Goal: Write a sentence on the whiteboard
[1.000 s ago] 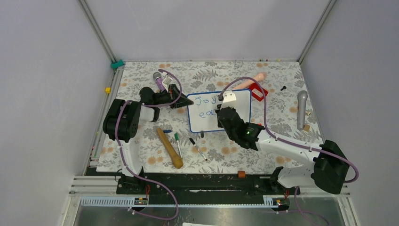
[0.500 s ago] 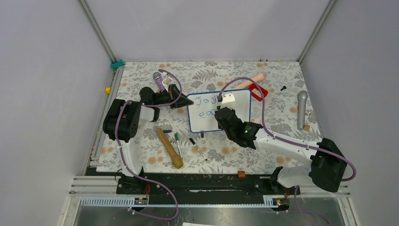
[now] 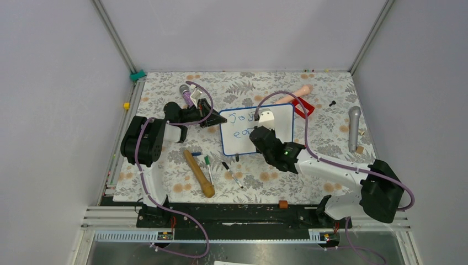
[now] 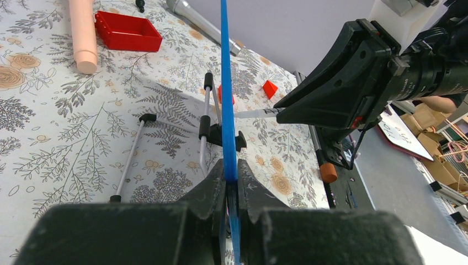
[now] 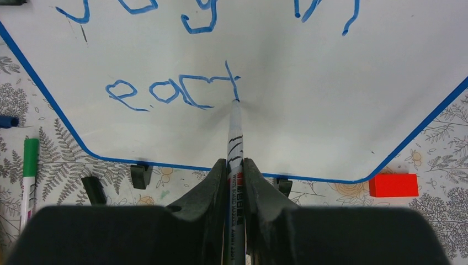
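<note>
The whiteboard (image 3: 282, 119) stands tilted on its black feet mid-table, white with a thin blue frame. My left gripper (image 3: 213, 120) is shut on its left edge; in the left wrist view the blue frame (image 4: 225, 83) runs up from between the fingers (image 4: 230, 165). My right gripper (image 3: 259, 132) is shut on a whiteboard marker (image 5: 235, 135), whose tip touches the whiteboard (image 5: 342, 94). The sentence (image 5: 171, 91) is in blue: a top line cut off by the view's edge, and below it "eac" with a fresh stroke at the tip. From above the sentence (image 3: 241, 126) is partly hidden by my right gripper.
A wooden pestle (image 3: 200, 174), a green pen (image 3: 208, 165) and a black pen (image 3: 232, 174) lie in front of the board. Behind it are a red box (image 3: 304, 108) and a peach cylinder (image 3: 297, 94). A grey microphone (image 3: 353, 127) lies at the right.
My right gripper has shifted a little down the board with the marker. The left gripper and the board have not moved.
</note>
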{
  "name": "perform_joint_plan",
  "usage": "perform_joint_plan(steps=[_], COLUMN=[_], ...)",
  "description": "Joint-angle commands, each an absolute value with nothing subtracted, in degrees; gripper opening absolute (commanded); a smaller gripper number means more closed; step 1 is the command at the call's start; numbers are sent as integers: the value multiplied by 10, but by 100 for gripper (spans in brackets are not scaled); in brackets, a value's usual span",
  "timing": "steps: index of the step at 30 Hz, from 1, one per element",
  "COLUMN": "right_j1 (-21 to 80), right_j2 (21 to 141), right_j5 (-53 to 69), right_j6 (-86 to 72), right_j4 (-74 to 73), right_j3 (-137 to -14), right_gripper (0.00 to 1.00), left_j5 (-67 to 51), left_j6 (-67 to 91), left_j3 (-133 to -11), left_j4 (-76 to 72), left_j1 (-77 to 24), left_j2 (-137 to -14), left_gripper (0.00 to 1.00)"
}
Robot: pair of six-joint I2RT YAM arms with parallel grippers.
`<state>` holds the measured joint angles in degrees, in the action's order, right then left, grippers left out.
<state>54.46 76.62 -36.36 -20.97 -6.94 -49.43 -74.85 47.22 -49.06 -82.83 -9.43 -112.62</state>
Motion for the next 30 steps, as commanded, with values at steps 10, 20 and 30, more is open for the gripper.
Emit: perform_joint_plan(steps=[10, 20, 30], right_j1=[539, 538, 538], right_j2=[771, 748, 638], right_j5=[-403, -422, -391], right_j6=[-238, -226, -203], right_j4=[-96, -60, 79], right_j3=[-525, -505, -382], right_gripper=[0, 0, 0], left_j5=[-822, -823, -822], left_j6=[410, 411, 411], left_j3=[-480, -482, -483], left_j4=[-843, -844, -844], left_j1=[-103, -103, -103], left_j2=[-1141, -1143, -1143], left_gripper=[0, 0, 0])
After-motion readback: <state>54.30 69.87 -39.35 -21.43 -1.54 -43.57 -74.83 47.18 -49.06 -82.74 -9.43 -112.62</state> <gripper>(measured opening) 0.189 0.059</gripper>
